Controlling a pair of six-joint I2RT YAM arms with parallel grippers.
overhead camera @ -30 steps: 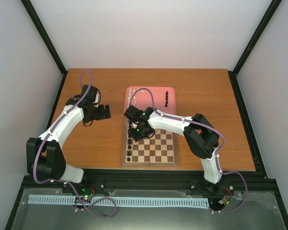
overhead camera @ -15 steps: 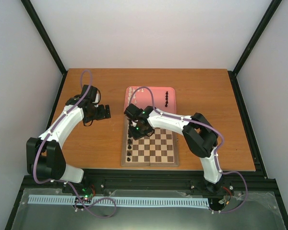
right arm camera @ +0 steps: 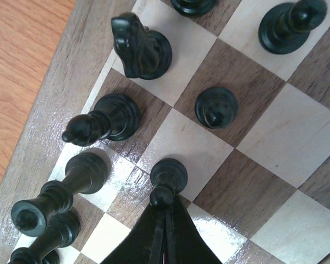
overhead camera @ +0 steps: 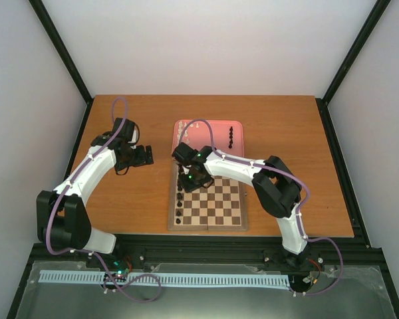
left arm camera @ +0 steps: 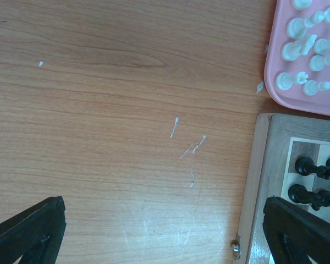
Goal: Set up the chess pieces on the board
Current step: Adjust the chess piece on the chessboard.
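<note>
The board (overhead camera: 208,226) lies in the middle of the table, with black chess pieces (overhead camera: 179,199) lined along its left edge. My right gripper (overhead camera: 186,178) hangs low over the board's far-left corner. In the right wrist view it (right arm camera: 165,212) is shut empty, its tips at the head of a black pawn (right arm camera: 168,177), whose base sits where several squares meet. Around it stand a black knight (right arm camera: 138,47), a bishop (right arm camera: 103,124) and another pawn (right arm camera: 216,107). My left gripper (overhead camera: 145,155) is open above bare table left of the board, its fingers (left arm camera: 27,234) wide apart.
A pink tray (overhead camera: 209,126) lies behind the board, with cream-white pieces (left arm camera: 305,38) at its left and a short row of black ones (overhead camera: 231,136) at its right. The board's brown border (left arm camera: 261,170) and a metal clasp (left arm camera: 236,247) show in the left wrist view.
My right gripper has shifted a little left and away toward the board's far-left corner, staying shut. The left arm has not moved.
</note>
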